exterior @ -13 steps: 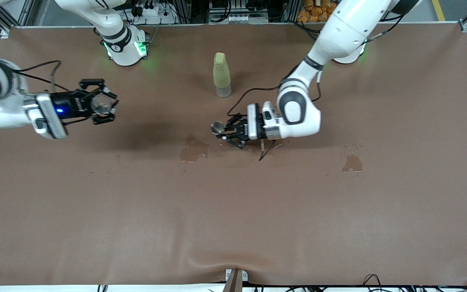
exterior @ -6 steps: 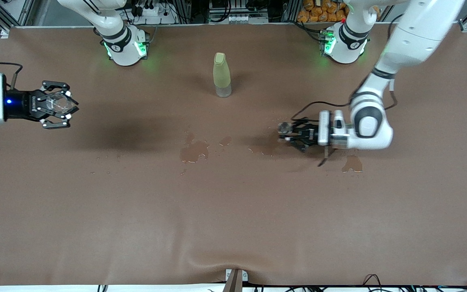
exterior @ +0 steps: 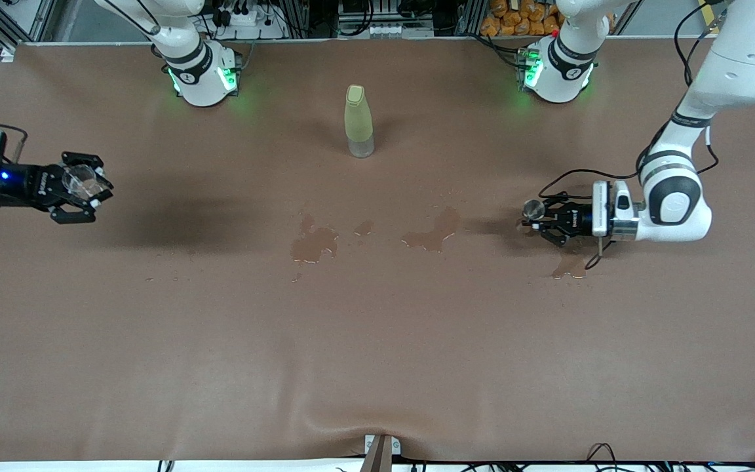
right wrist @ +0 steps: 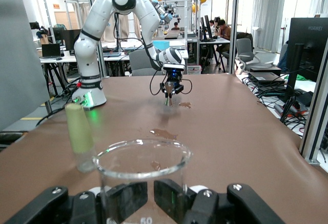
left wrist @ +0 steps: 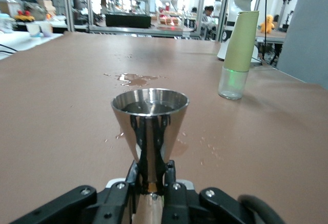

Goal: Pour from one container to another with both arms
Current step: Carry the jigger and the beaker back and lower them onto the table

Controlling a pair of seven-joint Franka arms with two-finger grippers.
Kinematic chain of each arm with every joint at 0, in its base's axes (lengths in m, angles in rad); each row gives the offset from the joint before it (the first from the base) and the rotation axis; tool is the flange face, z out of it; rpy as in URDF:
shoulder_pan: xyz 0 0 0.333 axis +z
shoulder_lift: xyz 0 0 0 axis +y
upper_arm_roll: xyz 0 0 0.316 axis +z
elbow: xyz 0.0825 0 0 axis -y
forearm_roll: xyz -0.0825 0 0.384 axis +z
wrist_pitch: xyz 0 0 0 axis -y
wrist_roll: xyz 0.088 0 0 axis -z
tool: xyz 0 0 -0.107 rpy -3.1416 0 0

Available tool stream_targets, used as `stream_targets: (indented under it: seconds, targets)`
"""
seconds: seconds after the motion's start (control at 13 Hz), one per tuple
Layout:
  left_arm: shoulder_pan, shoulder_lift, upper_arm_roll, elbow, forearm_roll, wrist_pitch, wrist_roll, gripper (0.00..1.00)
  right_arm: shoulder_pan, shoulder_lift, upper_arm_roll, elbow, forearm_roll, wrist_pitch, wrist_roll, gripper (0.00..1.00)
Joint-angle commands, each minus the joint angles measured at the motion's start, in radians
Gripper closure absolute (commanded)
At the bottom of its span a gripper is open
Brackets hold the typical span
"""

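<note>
The front view looks down from high across the table (exterior: pixel 377 341), facing both bases. Each wrist view looks low and level along the table past its own hand; all three share the bottle (exterior: pixel 358 122).

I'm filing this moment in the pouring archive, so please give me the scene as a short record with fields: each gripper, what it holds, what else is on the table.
left gripper: shut on the metal cup, upright, low over the table's left-arm end
right gripper: shut on the glass beaker, upright, over the table's right-arm end
bottle: pale green, capped, standing between the two arm bases
spills: wet patches on the tabletop, nearer the front camera than the bottle
</note>
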Motion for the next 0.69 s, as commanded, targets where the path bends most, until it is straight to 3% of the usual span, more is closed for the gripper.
stream_targets:
  seconds: [0.0,0.38,0.62]
  targets:
    - [0.082,0.062,-0.013,0.055,0.063,-0.048,0.027,1.00,-0.037,0.122,0.013,0.062,-0.009,-0.032,-0.132,1.00]
    - [0.157,0.115,-0.007,0.102,0.074,-0.048,0.027,1.00,-0.043,0.300,0.018,0.105,0.006,-0.014,-0.314,1.00]
    - [0.186,0.162,-0.007,0.126,0.076,-0.048,0.039,1.00,-0.039,0.372,0.036,0.107,0.020,0.062,-0.393,1.00]
